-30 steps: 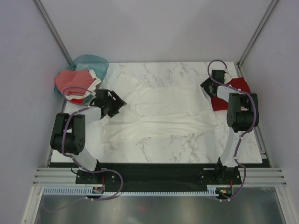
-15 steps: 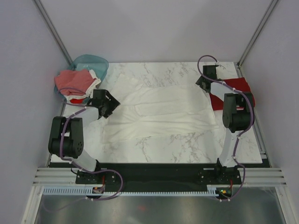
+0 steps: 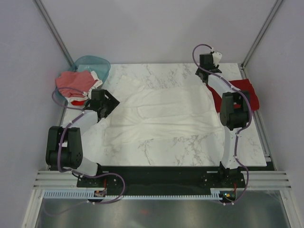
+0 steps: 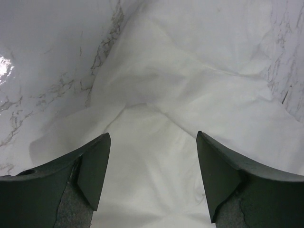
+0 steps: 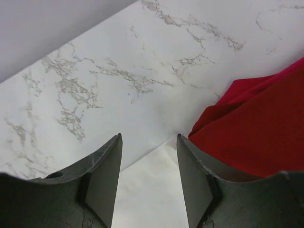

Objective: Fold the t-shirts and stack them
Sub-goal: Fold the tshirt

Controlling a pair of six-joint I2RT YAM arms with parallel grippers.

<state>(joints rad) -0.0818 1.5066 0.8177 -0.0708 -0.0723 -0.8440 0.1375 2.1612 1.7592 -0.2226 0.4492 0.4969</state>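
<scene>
Folding looks barely begun. From above, the white tee (image 3: 166,114) lies spread mid-table, with the red tee (image 3: 247,92) at the right edge and others piled in the far-left basket (image 3: 97,62). Left wrist: the left gripper (image 4: 153,135) gapes empty over the white tee's left side. Right wrist: the right gripper (image 5: 148,137) stands open over its far-right corner. Next, probably, each must pinch an edge.

A white table (image 3: 166,73) with grey marble veins fills the middle. At its 10 o'clock corner stands a teal translucent basket (image 3: 97,61) – upright. Pale walls (image 3: 156,28) close 9, 12 and 3 o'clock
</scene>
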